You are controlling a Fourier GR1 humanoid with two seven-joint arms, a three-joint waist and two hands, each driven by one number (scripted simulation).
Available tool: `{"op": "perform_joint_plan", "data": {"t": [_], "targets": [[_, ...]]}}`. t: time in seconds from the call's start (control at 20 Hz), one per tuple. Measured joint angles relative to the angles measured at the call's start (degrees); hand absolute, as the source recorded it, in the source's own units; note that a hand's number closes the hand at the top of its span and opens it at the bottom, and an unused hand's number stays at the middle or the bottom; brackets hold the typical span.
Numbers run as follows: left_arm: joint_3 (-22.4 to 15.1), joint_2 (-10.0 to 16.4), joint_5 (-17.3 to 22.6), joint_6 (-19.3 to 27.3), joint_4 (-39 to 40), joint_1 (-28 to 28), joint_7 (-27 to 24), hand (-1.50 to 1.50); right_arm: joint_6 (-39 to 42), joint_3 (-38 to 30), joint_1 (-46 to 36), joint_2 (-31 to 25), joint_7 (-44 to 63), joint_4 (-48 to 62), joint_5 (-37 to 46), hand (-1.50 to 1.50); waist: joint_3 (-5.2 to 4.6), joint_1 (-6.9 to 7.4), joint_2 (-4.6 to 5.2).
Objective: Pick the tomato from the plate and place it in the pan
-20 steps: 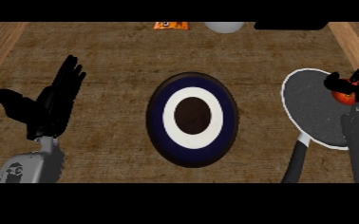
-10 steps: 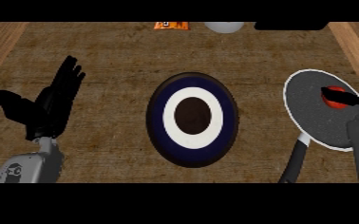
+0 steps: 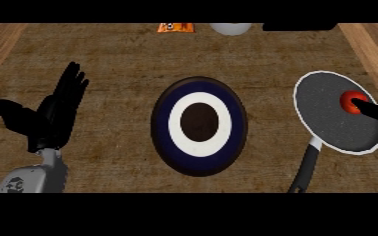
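The red tomato (image 3: 350,100) lies in the dark speckled pan (image 3: 328,115) at the right, close to its right side. Only a black sliver of my right hand (image 3: 368,107) shows at the right edge, lying across the tomato's lower right; the rest is out of view. The round plate (image 3: 198,155), dark blue with a white ring and a dark centre, sits in the middle of the counter with nothing on it. My left hand (image 3: 52,117) rests open at the far left, fingers up, apart from the plate.
The pan's black handle (image 3: 307,167) runs down toward the lower edge. At the counter's back edge stand an orange object (image 3: 176,27), a pale round object (image 3: 230,28) and a black object (image 3: 299,26). Wooden borders run along both sides.
The right hand, which held the tomato over the pan's right rim, has drawn back out of the right edge. The tomato now sits in the pan. The left hand has stayed still.
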Motion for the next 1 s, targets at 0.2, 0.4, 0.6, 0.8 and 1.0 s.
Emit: {"op": "perform_joint_plan", "data": {"t": [0.2,0.4,0.6,0.8,1.0], "targets": [[0.9,0.6,0.4,-0.2,-0.1,0.5,0.5,0.00,2.6,-3.1,7.6,3.3,-4.4,-11.1,-9.5,-1.50,-0.04,-0.94,-0.24],[2.0,1.6,1.0,-0.7,-0.5,0.5,0.8,0.00,7.2,-5.1,16.8,8.0,-9.2,-23.4,-19.0,-1.50,-0.05,-1.45,-0.35],[1.7,1.2,0.9,-0.5,-1.2,0.6,1.3,0.00,14.0,-6.7,27.1,12.3,-13.2,-34.7,-27.9,-1.50,-0.06,-1.29,-0.24],[1.6,1.0,0.5,-0.6,0.6,-1.1,1.0,0.00,16.7,-5.9,37.8,15.7,-17.2,-42.6,-34.2,-1.50,-0.05,-0.66,0.03],[1.5,0.8,0.5,-1.0,-0.5,-0.5,1.3,0.00,16.4,-4.2,44.7,17.0,-17.6,-47.8,-37.0,-1.50,-0.03,0.07,0.19]]}}
